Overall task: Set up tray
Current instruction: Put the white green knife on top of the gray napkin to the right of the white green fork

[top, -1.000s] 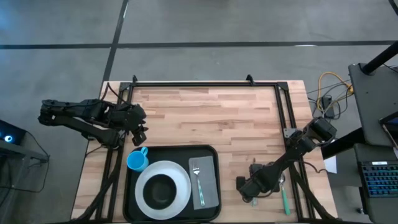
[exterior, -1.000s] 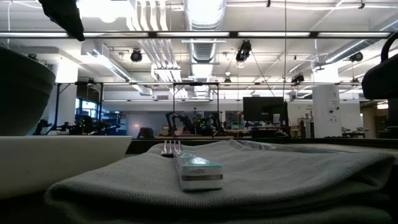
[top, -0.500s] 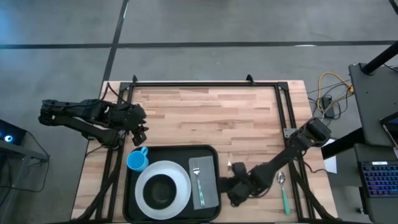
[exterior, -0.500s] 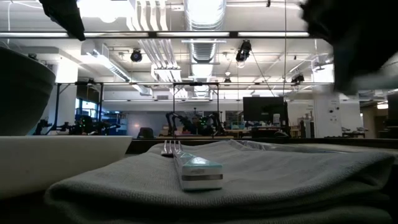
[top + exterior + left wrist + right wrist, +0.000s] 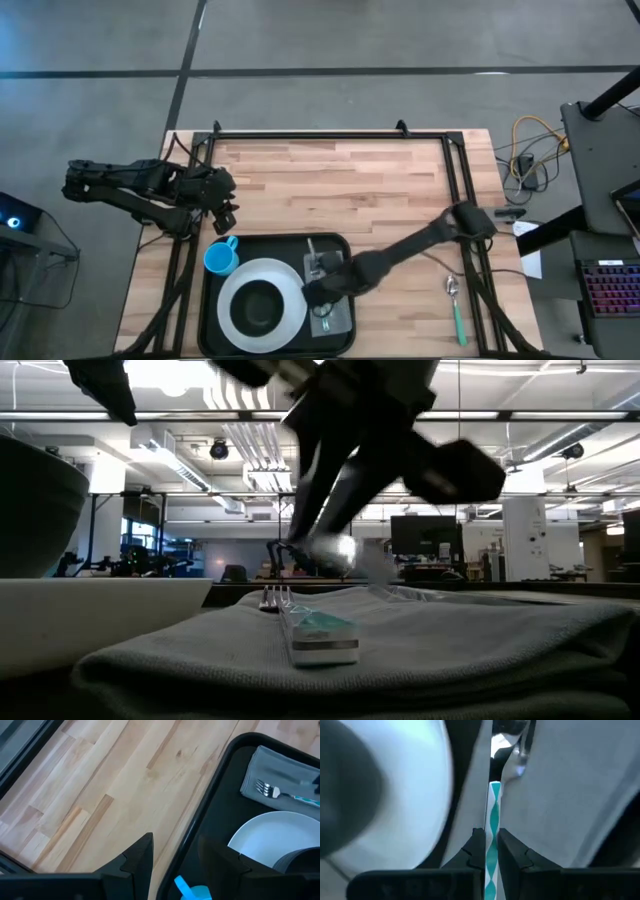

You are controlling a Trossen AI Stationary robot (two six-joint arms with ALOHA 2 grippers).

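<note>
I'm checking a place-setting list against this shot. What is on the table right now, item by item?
table: one, light wood, under everything
tray: one, black, at the table's near edge, left of centre
plate: one, white, on the tray's left part
bowl: one, dark, on the plate
cup: one, blue, at the tray's far left corner
napkin: one, grey, on the tray's right part
fork: one, silver, lying on the napkin
spoon: one, green handle, on the table right of the tray
held utensil: one, teal-and-white handle, above the napkin
left end effector: open, beside the cup, off the tray
right end effector: shut on the held utensil
</note>
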